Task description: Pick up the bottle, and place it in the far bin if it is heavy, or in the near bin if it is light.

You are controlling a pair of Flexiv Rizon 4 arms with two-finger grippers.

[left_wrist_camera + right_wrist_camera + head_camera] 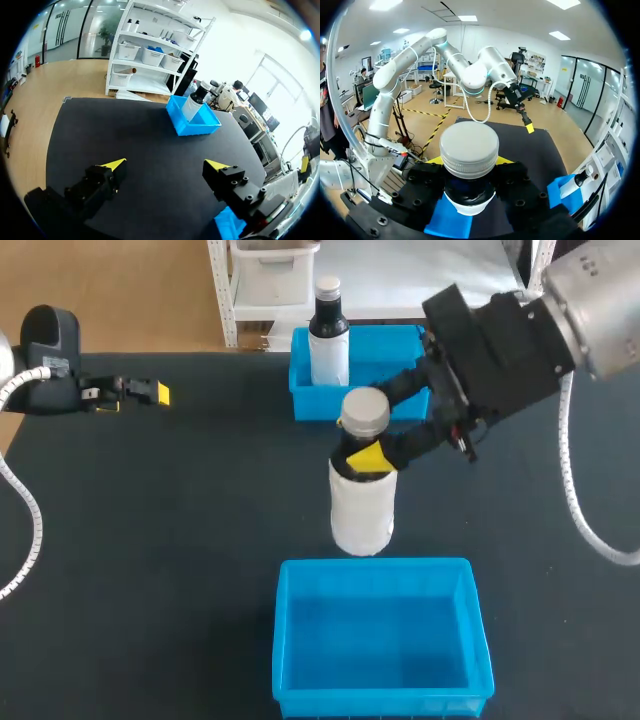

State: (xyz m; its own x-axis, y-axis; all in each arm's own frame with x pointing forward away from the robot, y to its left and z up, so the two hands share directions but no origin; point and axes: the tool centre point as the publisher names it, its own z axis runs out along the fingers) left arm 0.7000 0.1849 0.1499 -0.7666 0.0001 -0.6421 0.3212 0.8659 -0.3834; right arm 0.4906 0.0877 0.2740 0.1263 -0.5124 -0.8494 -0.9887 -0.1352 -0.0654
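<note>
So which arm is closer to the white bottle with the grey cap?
Right. The right end effector grips the white bottle at its neck, under the cap. The left end effector is far off at the table's left side, open and empty.

Plastic bottle (360, 515), ribbed grey cap (364, 410); glossy blue near bin (380, 635); matt black tabletop (150, 540).

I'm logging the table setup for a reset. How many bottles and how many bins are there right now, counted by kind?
Bottles: 2 (white bottle held at its neck by the right gripper; grey-capped bottle standing in the far bin)
Bins: 2 (far bin; near bin, both blue)
Total: 4
</note>
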